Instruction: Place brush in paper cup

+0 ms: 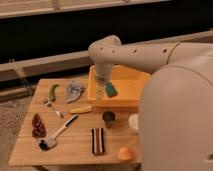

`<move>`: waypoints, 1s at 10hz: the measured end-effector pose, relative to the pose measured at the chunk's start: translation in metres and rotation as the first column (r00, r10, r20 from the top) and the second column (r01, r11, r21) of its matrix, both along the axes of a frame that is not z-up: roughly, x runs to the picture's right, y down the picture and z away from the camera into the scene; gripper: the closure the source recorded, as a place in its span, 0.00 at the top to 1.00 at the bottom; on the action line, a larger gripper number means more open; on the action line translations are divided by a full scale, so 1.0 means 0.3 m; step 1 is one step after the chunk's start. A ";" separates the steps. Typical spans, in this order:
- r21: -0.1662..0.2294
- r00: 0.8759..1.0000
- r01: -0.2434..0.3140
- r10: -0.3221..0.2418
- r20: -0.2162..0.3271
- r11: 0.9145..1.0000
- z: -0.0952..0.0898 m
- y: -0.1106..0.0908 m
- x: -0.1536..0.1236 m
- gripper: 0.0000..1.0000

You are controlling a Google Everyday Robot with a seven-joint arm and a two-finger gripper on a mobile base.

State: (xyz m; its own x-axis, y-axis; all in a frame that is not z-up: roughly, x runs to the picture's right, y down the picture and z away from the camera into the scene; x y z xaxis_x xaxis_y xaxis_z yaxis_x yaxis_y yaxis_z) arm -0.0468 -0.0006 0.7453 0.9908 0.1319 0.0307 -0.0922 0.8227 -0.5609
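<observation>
While our gripper (102, 93) hung over the yellow tub (125, 102) (open or closed, we couldn't tell), the brush (59, 131) needed grabbing first.

Robot test lab: wooden table (75, 145) by dark windows (60, 35), tool (102, 91) above yellow bin (125, 102).

We log one view. Camera high, on robot's side of table (75, 147), looking steeply down and forward over white robot body (180, 120), which fills right foreground and hides table's right edge. We see arm (137, 52) reach leftward from body into mid-frame; gripper (103, 92) hangs over yellow bin (120, 103) near frame centre. Medium range: most of tabletop in frame, brush (59, 132) lower left, paper cup (134, 122) at body's edge. Dark backdrop (60, 35) spans top.
</observation>
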 end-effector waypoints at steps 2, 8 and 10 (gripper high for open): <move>0.004 0.991 0.101 -0.101 0.092 0.995 -0.026 0.071 -0.165 0.80; -0.002 0.921 0.310 -0.299 0.248 0.951 0.091 0.278 -0.414 0.80; -0.016 0.913 0.330 -0.315 0.260 0.944 0.126 0.319 -0.425 0.80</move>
